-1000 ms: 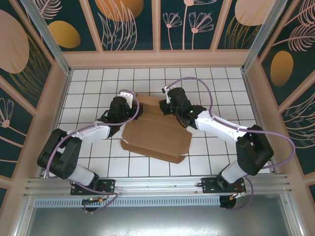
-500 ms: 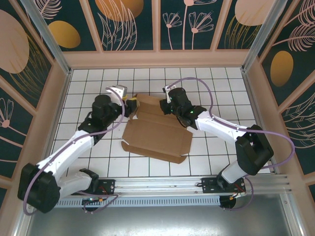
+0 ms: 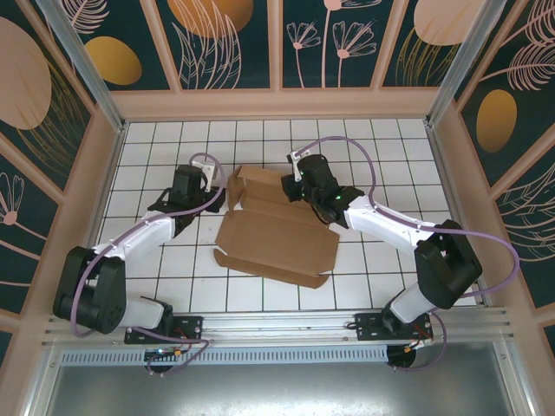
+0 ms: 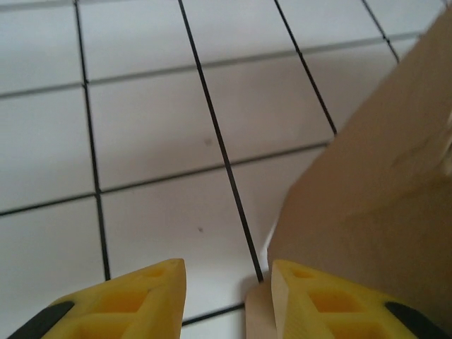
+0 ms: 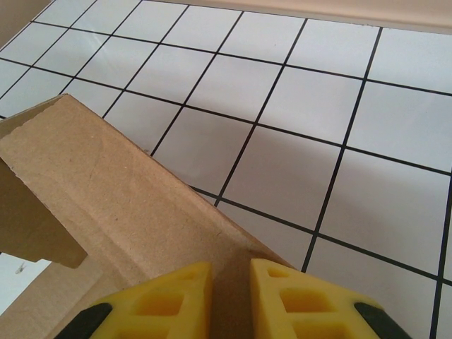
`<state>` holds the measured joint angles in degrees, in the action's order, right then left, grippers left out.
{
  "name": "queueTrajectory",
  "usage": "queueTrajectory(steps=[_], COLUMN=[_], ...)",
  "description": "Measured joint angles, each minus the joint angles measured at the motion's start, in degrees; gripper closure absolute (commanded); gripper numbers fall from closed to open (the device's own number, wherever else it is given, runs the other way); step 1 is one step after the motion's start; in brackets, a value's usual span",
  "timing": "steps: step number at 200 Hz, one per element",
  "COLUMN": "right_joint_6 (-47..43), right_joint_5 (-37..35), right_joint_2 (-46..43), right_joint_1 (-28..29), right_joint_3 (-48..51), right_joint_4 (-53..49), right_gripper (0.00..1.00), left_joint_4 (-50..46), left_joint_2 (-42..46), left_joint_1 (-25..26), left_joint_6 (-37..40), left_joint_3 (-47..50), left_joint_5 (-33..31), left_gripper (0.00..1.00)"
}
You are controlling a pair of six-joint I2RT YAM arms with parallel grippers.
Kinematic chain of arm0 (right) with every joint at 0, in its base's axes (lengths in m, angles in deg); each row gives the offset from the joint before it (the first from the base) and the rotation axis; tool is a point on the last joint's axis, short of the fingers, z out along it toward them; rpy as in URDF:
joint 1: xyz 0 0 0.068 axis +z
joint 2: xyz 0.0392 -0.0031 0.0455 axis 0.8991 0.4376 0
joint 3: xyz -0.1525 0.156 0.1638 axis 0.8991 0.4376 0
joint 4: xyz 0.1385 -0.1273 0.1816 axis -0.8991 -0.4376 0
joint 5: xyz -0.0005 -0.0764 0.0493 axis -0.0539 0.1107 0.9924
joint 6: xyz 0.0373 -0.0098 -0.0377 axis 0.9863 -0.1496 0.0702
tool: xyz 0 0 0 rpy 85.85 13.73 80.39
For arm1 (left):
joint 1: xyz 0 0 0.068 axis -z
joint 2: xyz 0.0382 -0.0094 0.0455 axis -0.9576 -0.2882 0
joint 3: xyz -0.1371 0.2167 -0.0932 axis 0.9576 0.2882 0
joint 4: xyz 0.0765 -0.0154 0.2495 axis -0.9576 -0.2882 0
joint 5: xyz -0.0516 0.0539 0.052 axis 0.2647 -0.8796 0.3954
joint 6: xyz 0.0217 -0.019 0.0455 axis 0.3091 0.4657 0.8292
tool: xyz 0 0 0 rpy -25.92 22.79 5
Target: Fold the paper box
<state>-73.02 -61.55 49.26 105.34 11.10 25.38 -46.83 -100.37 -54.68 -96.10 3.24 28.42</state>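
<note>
Cardboard box partly behind right claw

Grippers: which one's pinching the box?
The right gripper, shut on the paper box; the left gripper stands open over bare tile beside it.

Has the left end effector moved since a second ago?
Yes. The left end effector has drawn back leftward across the floor tiles, from above the paper box's far-left corner to beside its left edge.
</note>
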Motion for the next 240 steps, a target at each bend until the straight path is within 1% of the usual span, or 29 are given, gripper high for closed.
queueTrajectory(steps=[7,16,41,61,79,125,170,213,240], right_joint_6=[0.0,0.0,0.0,0.0,0.0,0.0,0.0,0.0,-0.2], right_joint_5=[0.0,0.0,0.2,0.2,0.2,0.4,0.4,0.9,1.5], right_joint_2=[0.0,0.0,0.0,0.0,0.0,0.0,0.2,0.3,0.4], right_joint_1=[0.0,0.0,0.0,0.0,0.0,-0.1,-0.2,-0.4,-0.5], right_joint_3=[0.0,0.0,0.0,0.0,0.0,0.0,-0.2,-0.3,-0.5], right_joint_4=[0.0,0.0,0.0,0.0,0.0,0.0,0.0,0.0,-0.2], right_gripper=[0.78,0.78,0.78,0.77,0.77,0.76,0.76,0.76,0.76], left_joint_4=[-0.3,-0.7,-1.3,-1.1,-0.9,2.0,6.6,10.6,11.9], left_joint_2=[-0.2,-0.6,-1.9,-3.0,-4.6,-9.5,-10.3,-10.4,-13.1], left_joint_1=[0.3,0.9,4.0,5.4,5.4,5.4,5.4,5.4,5.4], left_joint_6=[0.5,0.9,2.9,3.5,3.9,6.2,9.7,15.0,19.0], left_joint_3=[0.0,-0.2,-1.5,-2.0,-3.0,-5.5,-5.7,-5.7,-6.8], left_joint_5=[1.2,2.5,5.6,6.1,5.3,-0.7,-2.0,-2.3,-2.9], left_gripper=[0.48,0.44,0.40,0.35,0.35,0.34,0.33,0.28,0.28])
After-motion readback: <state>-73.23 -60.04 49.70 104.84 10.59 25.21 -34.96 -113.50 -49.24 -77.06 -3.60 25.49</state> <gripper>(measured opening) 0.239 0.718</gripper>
